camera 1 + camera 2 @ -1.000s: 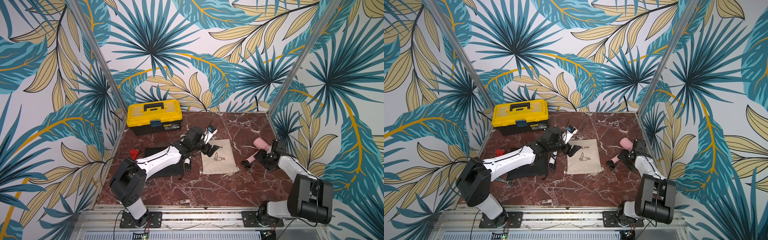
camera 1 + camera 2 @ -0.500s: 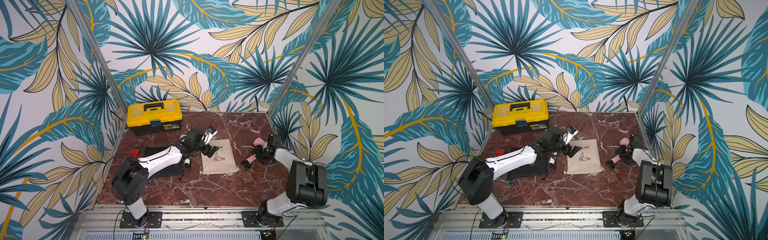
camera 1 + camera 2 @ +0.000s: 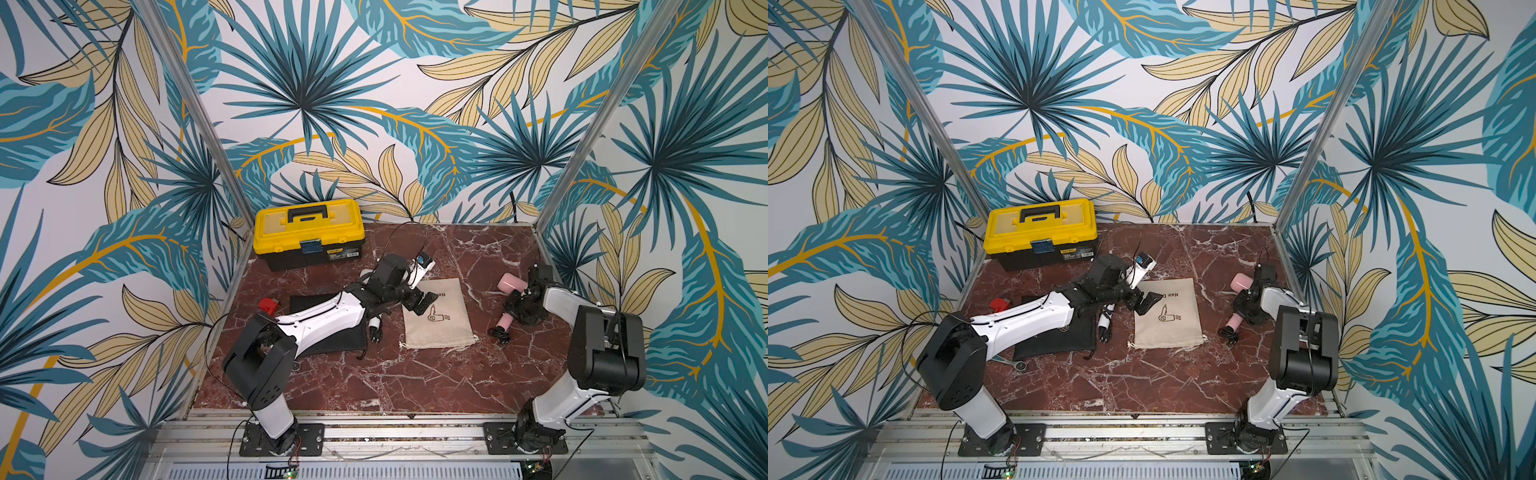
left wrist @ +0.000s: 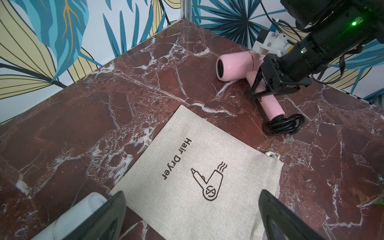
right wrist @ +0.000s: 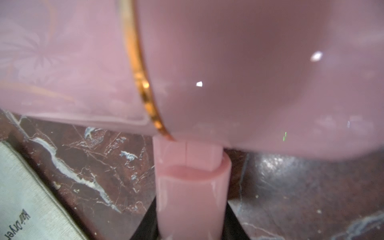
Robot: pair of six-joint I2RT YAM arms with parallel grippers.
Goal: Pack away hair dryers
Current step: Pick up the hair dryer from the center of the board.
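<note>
The pink hair dryer (image 3: 512, 282) (image 3: 1241, 282) (image 4: 234, 65) lies on the marble at the right, its coiled black cord (image 4: 284, 124) at the handle's end. My right gripper (image 3: 519, 305) (image 3: 1248, 305) (image 4: 261, 89) (image 5: 190, 228) is shut on its handle, a finger (image 5: 145, 224) pressing each side. My left gripper (image 3: 419, 301) (image 3: 1144, 301) (image 4: 192, 193) hangs open over the beige pouch (image 3: 440, 328) (image 3: 1167, 328) (image 4: 166, 145) near its top corner. The white hair dryer (image 3: 376, 322) (image 3: 1106, 313) (image 4: 79, 212) lies beside that pouch, mostly hidden under the left arm.
A black pouch (image 3: 303, 301) (image 3: 1054, 345) lies flat under the left arm. At the back left stands a yellow toolbox (image 3: 309, 230) (image 3: 1040, 228), shut. A small red object (image 3: 269, 305) sits near the left wall. Patterned walls close three sides.
The right gripper's jaws have closed onto the pink dryer's handle, and the right arm's elbow has swung forward. The left arm has stayed put, open.
</note>
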